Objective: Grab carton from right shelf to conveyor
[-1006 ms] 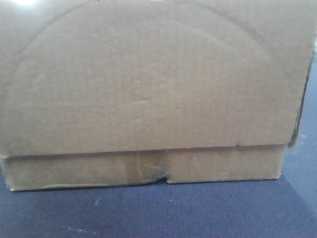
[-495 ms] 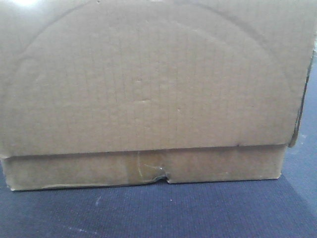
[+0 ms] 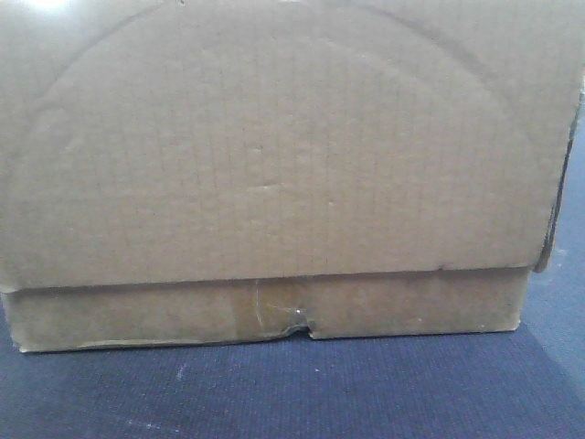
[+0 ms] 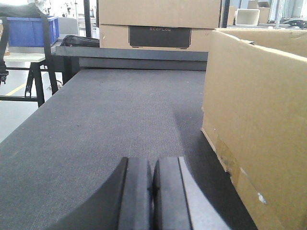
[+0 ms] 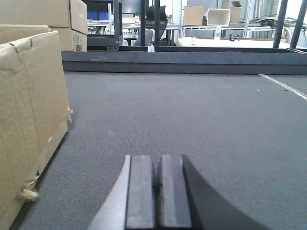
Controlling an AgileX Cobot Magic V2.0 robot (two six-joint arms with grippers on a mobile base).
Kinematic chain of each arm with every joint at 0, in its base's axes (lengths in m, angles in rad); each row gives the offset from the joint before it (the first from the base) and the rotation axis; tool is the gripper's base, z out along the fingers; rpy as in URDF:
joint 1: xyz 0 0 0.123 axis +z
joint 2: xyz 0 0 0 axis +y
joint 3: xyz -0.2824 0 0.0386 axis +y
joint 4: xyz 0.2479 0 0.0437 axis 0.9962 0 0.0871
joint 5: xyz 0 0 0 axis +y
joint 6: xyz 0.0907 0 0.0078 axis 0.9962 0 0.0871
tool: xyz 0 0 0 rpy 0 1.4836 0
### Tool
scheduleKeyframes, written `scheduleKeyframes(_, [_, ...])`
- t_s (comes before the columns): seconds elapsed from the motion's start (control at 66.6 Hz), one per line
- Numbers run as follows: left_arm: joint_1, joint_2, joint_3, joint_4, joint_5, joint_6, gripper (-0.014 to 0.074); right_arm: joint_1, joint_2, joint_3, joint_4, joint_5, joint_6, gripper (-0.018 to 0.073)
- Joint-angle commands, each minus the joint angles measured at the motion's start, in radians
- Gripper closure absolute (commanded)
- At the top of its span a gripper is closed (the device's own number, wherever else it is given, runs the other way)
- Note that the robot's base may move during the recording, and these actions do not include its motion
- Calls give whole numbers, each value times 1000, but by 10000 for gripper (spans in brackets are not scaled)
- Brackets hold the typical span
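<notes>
The brown carton fills the front view and rests on the dark textured conveyor belt, with tape and a torn notch at its lower seam. In the left wrist view the carton stands to the right of my left gripper, which is shut and empty just above the belt. In the right wrist view the carton stands to the left of my right gripper, also shut and empty above the belt. Neither gripper touches the carton. The right shelf is out of view.
Another cardboard box with a black panel stands beyond the belt's far rail. A blue bin sits on a stand at the left. Stacked cartons and shelving with a white bin lie behind the far rail.
</notes>
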Motion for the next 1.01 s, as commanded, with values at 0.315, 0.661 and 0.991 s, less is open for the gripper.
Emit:
scheduleKeyframes(0.315, [2,-5,-2,-7,-22,5,602,-7,-5,1,3,-22,-7,634])
scheduleKeyframes(0.661, [2,-5,-2,-7,-22,5,602,-7,-5,1,3,-22,-7,634])
scheduleKeyframes(0.991, [2,-5,-2,-7,-22,5,602,-7,-5,1,3,-22,-7,634])
